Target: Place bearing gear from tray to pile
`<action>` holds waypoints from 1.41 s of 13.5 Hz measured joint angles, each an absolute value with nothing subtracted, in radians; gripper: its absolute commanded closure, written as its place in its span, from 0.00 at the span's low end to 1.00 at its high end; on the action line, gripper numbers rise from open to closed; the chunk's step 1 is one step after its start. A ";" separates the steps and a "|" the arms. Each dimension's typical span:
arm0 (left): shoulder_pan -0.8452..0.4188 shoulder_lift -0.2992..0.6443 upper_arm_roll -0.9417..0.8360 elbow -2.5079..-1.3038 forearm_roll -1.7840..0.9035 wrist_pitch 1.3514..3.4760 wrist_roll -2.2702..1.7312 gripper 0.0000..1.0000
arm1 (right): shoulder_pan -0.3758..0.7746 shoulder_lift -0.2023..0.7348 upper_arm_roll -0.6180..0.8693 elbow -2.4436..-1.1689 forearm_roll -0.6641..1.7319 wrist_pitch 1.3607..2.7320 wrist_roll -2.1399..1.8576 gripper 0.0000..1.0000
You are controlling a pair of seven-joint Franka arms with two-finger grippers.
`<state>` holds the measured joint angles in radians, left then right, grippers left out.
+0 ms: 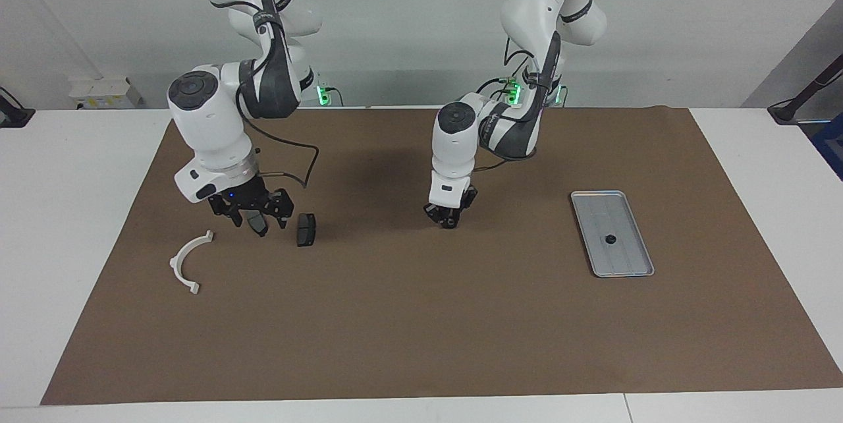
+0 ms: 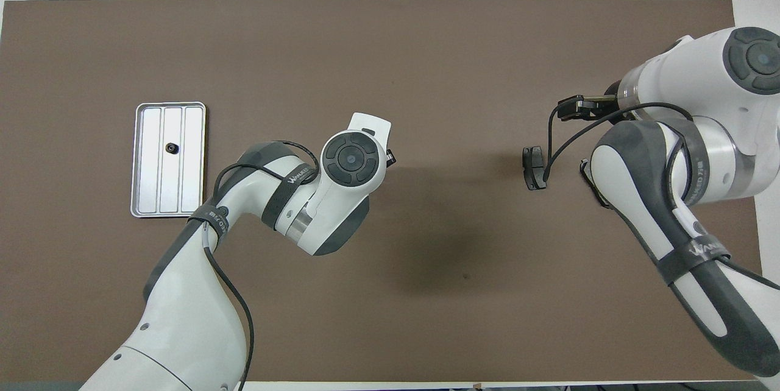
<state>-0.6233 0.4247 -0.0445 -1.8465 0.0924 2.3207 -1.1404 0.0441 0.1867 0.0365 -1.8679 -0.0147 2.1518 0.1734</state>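
Note:
The silver tray lies at the left arm's end of the mat, and one small black bearing gear sits on it. The pile lies at the right arm's end: a white half-ring bracket, an upright dark plate and a second dark plate. My left gripper is low over the middle of the mat with its fingertips partly closed; I cannot see whether anything is between them. My right gripper is open high above the mat.
The brown mat covers most of the white table. In the overhead view my right arm hides the bracket and the second plate, and the left wrist covers most of its own gripper.

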 measured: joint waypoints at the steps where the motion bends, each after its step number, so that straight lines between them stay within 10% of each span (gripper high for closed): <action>1: -0.623 0.425 -0.044 -1.851 0.092 2.329 -1.140 0.35 | 0.044 0.187 0.037 -1.868 -0.015 2.152 0.173 0.00; 5: -0.623 0.425 -0.044 -1.856 0.093 2.343 -1.140 0.00 | 0.046 0.187 0.037 -1.868 -0.015 2.152 0.173 0.00; 9: -0.600 0.402 -0.017 -1.807 0.097 2.238 -1.058 0.00 | 0.053 0.187 0.039 -1.868 -0.015 2.152 0.210 0.00; 14: -0.184 0.221 -0.006 -1.694 0.019 1.904 -0.393 0.00 | 0.258 0.193 0.045 -1.842 -0.014 2.151 0.678 0.00; 19: 0.014 0.236 -0.008 -1.757 0.002 1.985 -0.079 0.02 | 0.461 0.332 0.046 -1.648 -0.014 2.086 0.979 0.00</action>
<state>0.0143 0.2359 -0.0076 -1.7574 0.0023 1.9852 -0.0790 0.4614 0.3318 0.0458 -1.6483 -0.0139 2.0865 0.9788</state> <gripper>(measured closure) 0.000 0.000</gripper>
